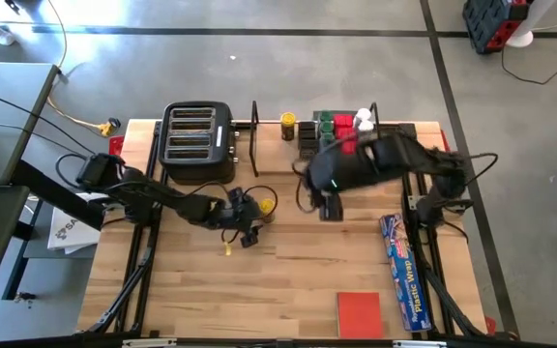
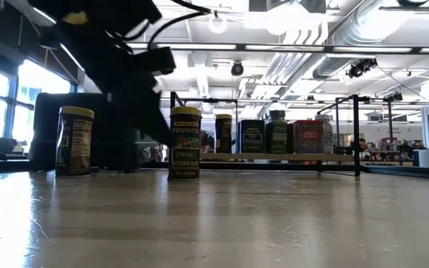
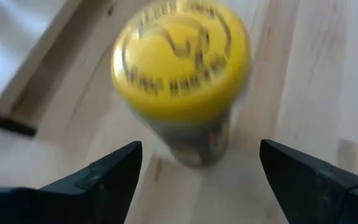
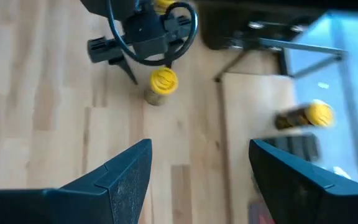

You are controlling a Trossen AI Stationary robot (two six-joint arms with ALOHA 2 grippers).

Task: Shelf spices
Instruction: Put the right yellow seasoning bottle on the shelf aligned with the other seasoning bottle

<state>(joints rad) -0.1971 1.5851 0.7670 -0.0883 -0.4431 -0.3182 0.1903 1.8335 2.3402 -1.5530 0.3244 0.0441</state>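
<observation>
A yellow-lidded spice jar (image 1: pixel 267 205) stands upright on the table in front of the shelf (image 1: pixel 274 145). In the left wrist view this jar (image 3: pixel 182 68) is just ahead of my open left gripper (image 3: pixel 201 146), between the lines of its fingers, and is not touched. My left gripper (image 1: pixel 247 224) hovers beside it. A second yellow-lidded jar (image 2: pixel 74 141) stands by the toaster. My right gripper (image 4: pixel 197 155) is open and empty above the table, right of the jar (image 4: pixel 162 84). The shelf board (image 2: pixel 274 157) carries a yellow-lidded jar (image 1: pixel 287 123), black tins (image 1: pixel 306 135), green-lidded jars (image 1: pixel 325 121) and white-lidded ones (image 1: pixel 364 120).
A black four-slot toaster (image 1: pixel 197 142) sits left of the shelf at the far edge. A long blue plastic-wrap box (image 1: pixel 403 271) lies along the right side, and a flat red square (image 1: pixel 360 314) lies near the front edge. Bare wood stretches across the near middle.
</observation>
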